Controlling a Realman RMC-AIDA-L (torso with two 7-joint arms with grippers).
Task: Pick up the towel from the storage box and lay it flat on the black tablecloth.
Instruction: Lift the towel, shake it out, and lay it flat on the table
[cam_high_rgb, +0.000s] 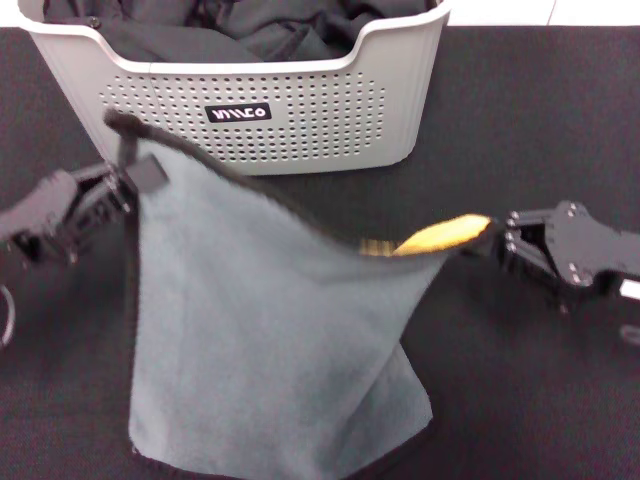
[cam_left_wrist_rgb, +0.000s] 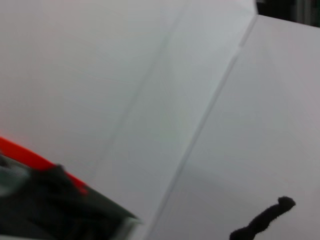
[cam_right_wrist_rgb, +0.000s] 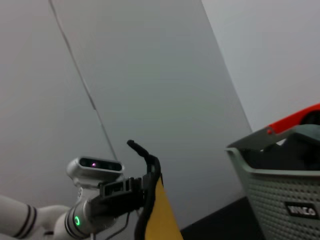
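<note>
Towel (cam_high_rgb: 270, 330) over black tablecloth (cam_high_rgb: 560, 150).

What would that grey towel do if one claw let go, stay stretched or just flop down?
Probably flop. The towel hangs limp between the left claw and the right claw, sagging between them with its lower edge draped on the black tablecloth. It looks light: two corner pinches hold it. The fleecy surface likely grips rather than slides.
</note>
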